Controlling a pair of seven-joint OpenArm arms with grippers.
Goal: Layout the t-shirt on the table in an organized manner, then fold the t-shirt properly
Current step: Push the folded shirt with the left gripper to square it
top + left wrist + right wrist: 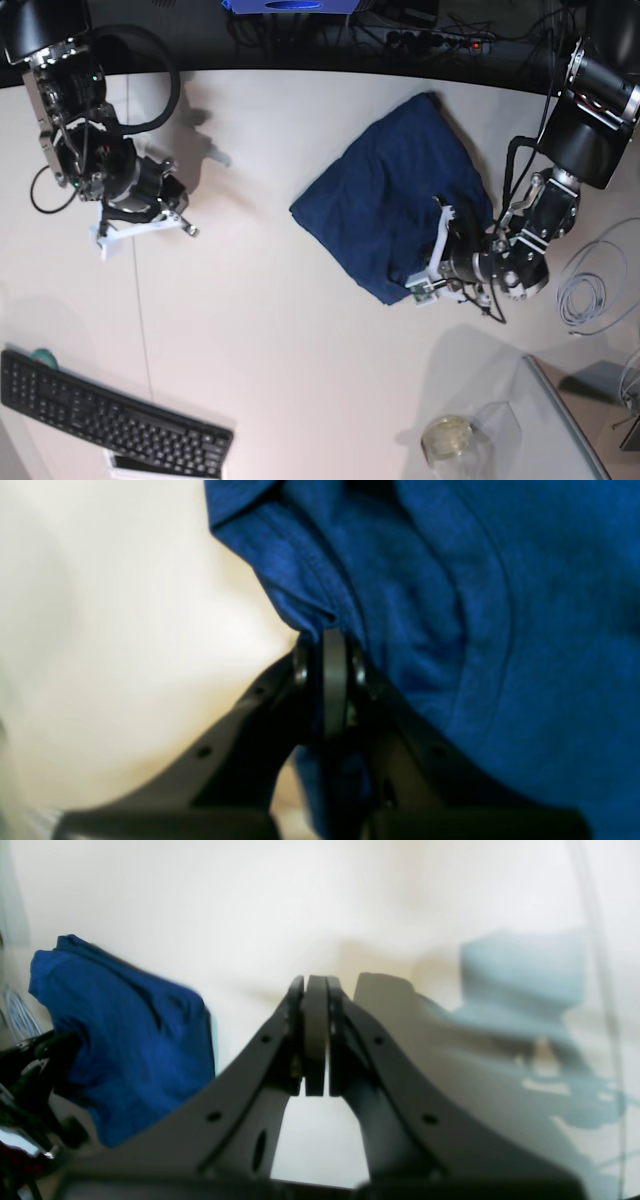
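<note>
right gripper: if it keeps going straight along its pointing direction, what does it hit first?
Probably nothing: beyond the shut right gripper lies only bare white table. The crumpled navy-blue cloth t-shirt sits well off to the side. Depth is unclear.

A dark navy-blue t-shirt [400, 205] lies bunched in a rumpled, roughly diamond-shaped heap, right of centre in the base view, on a smooth white desk [260, 330] with a curved far edge and a thin seam line at left.
</note>
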